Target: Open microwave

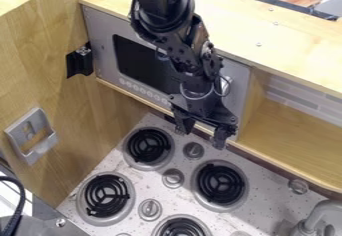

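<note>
Clearly, the microwave [101,42] sits built into the wooden cabinet, its door apparently closed, since the front lies flat within the frame. That recess holds the body firm, so a pull on the door should not drag the whole thing out. Its dark window [135,57] takes up the left and middle of the front, with a row of round buttons [143,92] beneath. Toward the right side of the front is a pale round part [226,85], probably the grip for the door, though the arm [172,22] hides too much of it to be sure.

The arm hangs across the front of the microwave, and the gripper [200,136] points down at its lower right edge, fingers spread with nothing between them. Such a pose suits getting ready to take the grip, but the fingertips lie below that pale part, so the next move likely calls for lifting and lining up first.

The stove [265,200] spreads below the microwave, its coil burners and knobs leaving room for a door to swing over them. If the gripper dips too low, it could knock a stove knob [194,150]. Right of the microwave is an open shelf [297,130]; a wooden panel [40,60] closes in its left side.
</note>
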`<state>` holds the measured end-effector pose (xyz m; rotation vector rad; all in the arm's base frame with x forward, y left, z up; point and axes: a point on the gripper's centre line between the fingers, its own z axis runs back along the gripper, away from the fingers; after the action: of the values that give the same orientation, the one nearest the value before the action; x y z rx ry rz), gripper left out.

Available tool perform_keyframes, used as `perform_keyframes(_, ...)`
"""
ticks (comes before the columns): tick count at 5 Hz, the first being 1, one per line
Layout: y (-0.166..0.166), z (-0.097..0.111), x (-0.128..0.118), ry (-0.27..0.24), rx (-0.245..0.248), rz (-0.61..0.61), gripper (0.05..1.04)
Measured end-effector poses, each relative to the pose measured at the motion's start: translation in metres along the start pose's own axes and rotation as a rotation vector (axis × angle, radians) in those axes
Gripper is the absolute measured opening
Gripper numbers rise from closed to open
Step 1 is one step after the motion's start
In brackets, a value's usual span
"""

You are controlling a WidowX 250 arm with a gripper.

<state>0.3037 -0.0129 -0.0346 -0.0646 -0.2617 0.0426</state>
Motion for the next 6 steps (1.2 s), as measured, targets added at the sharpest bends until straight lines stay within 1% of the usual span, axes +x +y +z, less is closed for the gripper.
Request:
perform_keyframes(1,-0.002,-0.001,0.001,-0.018,-0.017,0.016,0.997)
perform_keyframes(2,-0.001,0.000,0.005,-0.039,-0.012,0.013,0.997)
perform_keyframes(4,0.001,0.006,0.033,-0.118,0.006,0.023,0.997)
perform_keyframes(5,0.001,0.003,0.044,-0.132,0.010,0.020,0.967)
perform_keyframes(6,0.003,0.000,0.043,-0.123,0.022,0.033,0.692)
